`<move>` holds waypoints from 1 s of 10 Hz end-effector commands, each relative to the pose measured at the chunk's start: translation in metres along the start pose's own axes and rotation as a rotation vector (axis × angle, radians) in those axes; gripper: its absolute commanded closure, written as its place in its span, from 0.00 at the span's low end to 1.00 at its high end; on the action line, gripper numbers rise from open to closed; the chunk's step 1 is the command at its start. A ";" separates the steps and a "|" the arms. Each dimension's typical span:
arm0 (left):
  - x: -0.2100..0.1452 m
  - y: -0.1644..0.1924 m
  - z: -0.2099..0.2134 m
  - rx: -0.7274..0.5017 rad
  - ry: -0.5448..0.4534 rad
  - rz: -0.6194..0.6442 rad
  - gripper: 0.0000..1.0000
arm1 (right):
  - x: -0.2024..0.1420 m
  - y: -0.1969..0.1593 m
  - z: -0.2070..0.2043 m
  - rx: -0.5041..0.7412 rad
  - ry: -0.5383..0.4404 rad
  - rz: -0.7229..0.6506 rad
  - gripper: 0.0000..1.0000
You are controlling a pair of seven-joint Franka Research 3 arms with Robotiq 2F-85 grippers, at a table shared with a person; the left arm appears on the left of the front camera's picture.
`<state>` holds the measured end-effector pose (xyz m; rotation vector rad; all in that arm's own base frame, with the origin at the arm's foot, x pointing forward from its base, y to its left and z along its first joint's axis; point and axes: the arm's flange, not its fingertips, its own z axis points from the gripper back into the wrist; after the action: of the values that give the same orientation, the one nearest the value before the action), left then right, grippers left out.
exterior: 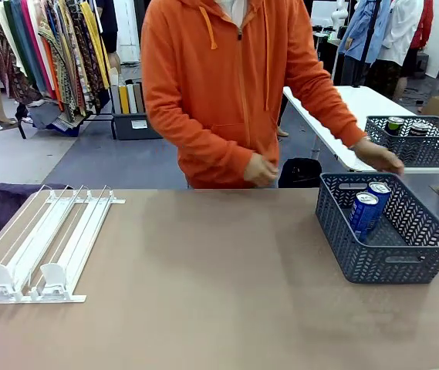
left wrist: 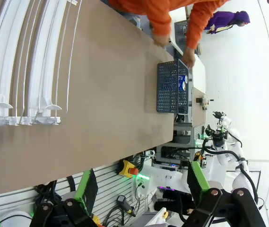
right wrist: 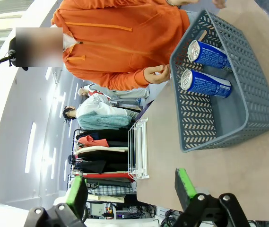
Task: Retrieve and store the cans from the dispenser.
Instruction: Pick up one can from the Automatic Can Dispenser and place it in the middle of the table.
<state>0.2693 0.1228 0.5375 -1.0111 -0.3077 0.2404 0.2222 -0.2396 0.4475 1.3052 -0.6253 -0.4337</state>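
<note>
While both grippers [left wrist: 139,189] [right wrist: 129,194] gape | basket [exterior: 373,266]: two blue cans [exterior: 369,206] (leaning) | dispenser [exterior: 42,239]

Brown table [exterior: 204,293] in foreground; dark grey lattice basket [exterior: 404,266] at its right side; clothing rack [exterior: 49,54] far left; white table [exterior: 342,116] behind.

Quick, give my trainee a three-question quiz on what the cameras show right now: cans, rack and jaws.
1. How many blue slim drink cans lie in the dark grey plastic lattice basket on the brown table?
2. True or false: the flat white rail dispenser holds a can in its lanes.
3. The left gripper jaws are: A open, B shut on a can, C shut on nothing.

Key: 1. two; 2. false, its lanes hold no can; 3. A.
</note>
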 end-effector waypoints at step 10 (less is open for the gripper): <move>0.001 0.000 0.000 -0.022 -0.003 -0.020 0.00 | 0.000 0.002 0.002 0.008 0.002 0.010 0.00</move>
<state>0.2693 0.1228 0.5375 -1.0111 -0.3078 0.2397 0.2222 -0.2396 0.4475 1.3052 -0.6253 -0.4337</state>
